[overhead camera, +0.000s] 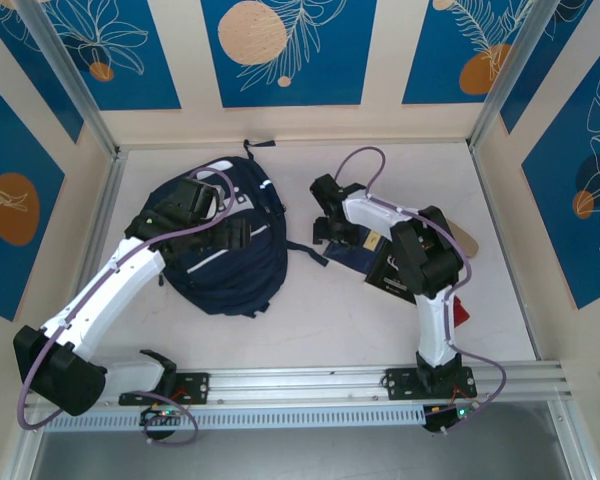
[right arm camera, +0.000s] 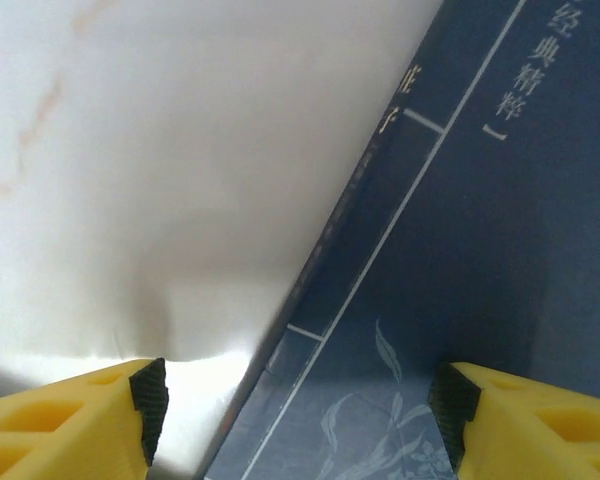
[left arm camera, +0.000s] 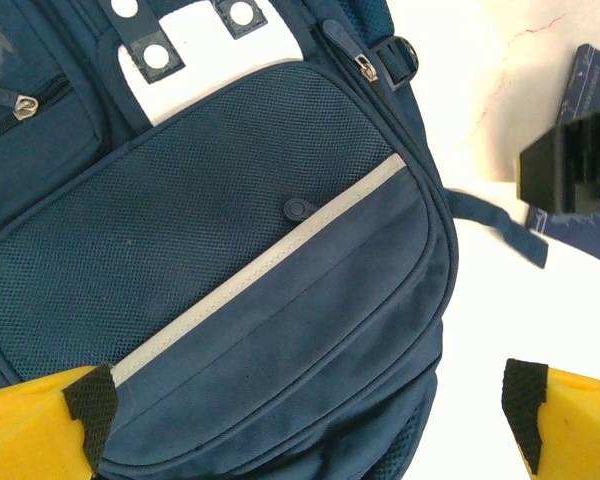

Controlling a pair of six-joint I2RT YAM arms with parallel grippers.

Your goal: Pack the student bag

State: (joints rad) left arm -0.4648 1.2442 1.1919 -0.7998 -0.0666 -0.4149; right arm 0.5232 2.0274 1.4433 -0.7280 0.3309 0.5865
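Right now the right pincer (right arm camera: 300, 400) stands open, one finger over the bare table (right arm camera: 130, 150) and the other over a dark-blue book (right arm camera: 480, 250). It straddles the book's long edge, presumably to nip it there, since the book lies flat. The left pincer (left arm camera: 308, 410) hangs wide open over the bag (left arm camera: 230, 250), holding nothing, likely placed to get at a zip. In the top view the bag lies flat, left of centre, with the book just to its right. Every pocket I can see looks zipped shut, so the contents are hidden. Nothing looks packed yet.
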